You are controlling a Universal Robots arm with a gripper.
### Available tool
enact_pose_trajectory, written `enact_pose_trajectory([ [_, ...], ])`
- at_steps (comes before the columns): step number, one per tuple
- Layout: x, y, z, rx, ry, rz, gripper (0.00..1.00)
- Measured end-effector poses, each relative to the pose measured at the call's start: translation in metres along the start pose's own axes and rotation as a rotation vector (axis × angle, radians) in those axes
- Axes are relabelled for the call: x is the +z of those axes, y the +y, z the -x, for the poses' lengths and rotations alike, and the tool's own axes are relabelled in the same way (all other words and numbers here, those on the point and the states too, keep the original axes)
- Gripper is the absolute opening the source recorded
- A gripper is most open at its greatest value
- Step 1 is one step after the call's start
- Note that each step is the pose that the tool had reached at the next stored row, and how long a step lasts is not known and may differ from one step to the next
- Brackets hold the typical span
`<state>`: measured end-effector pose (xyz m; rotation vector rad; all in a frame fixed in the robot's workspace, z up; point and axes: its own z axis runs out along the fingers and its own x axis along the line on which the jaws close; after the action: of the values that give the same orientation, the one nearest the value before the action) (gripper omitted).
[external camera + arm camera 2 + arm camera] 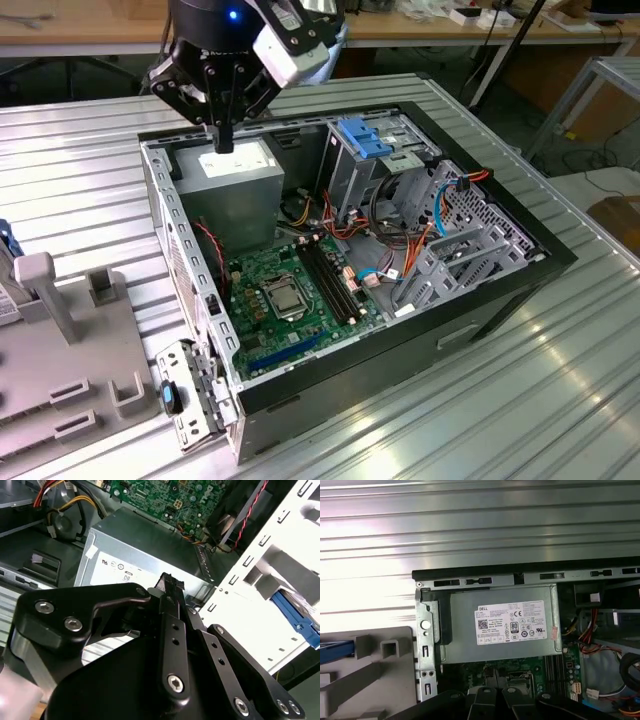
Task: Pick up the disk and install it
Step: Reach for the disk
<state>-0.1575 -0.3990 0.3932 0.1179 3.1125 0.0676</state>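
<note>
Pickup pending: disk (pixel 5 240) not yet taken, hand (pixel 222 145) clenched on nothing.
It sits in the grey holder (pixel 60 330), well apart from the hand toward the exterior view's left; the power supply (pixel 235 185) lies just beneath the hand. Judged rigid, moderately heavy, shock-sensitive: grasp squarely across the blue frame's long edges.

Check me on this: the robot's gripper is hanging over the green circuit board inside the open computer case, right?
Not quite. The gripper does hang over the open computer case, but it is above the grey power supply box with the white label, not the green circuit board. The exterior view shows this.
</note>
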Motion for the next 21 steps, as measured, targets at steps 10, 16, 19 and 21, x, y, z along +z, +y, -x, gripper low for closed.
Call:
enact_pose_trajectory([
  [10,-0.0006,-0.0021,-0.0240,0.000,0.0000,0.0000,0.11],
  [16,-0.0008,-0.0033,-0.0383,0.000,-0.0001,0.0001,0.11],
  [19,-0.0010,-0.0039,-0.0453,0.000,0.0000,0.0000,0.11],
  [21,-0.0011,-0.0043,-0.0493,0.000,0.0000,0.0000,0.11],
])
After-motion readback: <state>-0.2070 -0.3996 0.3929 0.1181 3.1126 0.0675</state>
